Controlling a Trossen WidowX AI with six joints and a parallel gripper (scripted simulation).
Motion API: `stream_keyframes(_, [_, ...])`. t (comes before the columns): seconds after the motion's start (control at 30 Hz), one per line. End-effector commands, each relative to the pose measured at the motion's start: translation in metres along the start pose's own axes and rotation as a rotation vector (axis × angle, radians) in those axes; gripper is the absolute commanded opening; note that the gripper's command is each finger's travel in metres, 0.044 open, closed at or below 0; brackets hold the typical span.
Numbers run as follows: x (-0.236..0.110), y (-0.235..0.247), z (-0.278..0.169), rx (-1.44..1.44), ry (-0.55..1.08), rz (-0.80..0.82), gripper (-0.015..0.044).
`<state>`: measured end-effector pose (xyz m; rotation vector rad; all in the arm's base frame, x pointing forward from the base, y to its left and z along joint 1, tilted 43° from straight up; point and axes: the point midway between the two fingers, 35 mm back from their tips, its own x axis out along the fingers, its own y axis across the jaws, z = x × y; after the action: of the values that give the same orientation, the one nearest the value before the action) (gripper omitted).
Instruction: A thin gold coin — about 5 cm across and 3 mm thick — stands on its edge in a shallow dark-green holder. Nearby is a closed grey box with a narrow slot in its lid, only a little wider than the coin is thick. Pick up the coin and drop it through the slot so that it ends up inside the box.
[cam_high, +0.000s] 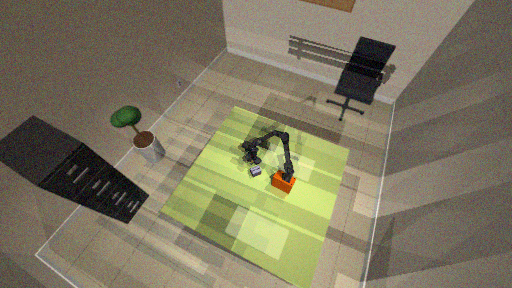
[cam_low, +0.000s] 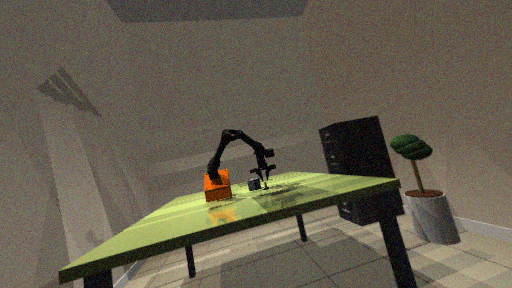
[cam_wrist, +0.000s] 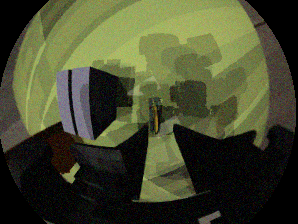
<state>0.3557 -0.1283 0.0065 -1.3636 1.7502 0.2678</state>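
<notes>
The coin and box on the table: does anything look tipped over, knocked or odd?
Nothing stands out. The coin stands upright on edge between the open gripper fingers, untouched, and the box sits beside it, lid closed.

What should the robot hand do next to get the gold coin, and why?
Probably ease straight down a little more. In the wrist view the gold coin stands on edge, lined up in the gap between the partly open gripper fingers, but they are not around it yet. The grey box sits close beside, so it should drop carefully before closing.
</notes>
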Motion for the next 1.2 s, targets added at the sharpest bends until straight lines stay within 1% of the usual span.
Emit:
stream_keyframes(0.0, [0.011,0.003,0.0,-0.013,0.01,0.009,0.0161])
stream_keyframes(0.67, [0.043,0.004,-0.002,-0.013,0.012,0.008,0.0161])
stream_keyframes(0.8, [0.046,0.005,-0.002,-0.013,0.013,0.008,0.0161])
stream_keyframes(1.0, [0.046,0.005,-0.002,-0.013,0.013,0.008,0.0003])
stream_keyframes(1.17, [0.046,0.005,-0.002,-0.013,0.013,0.008,0.0])
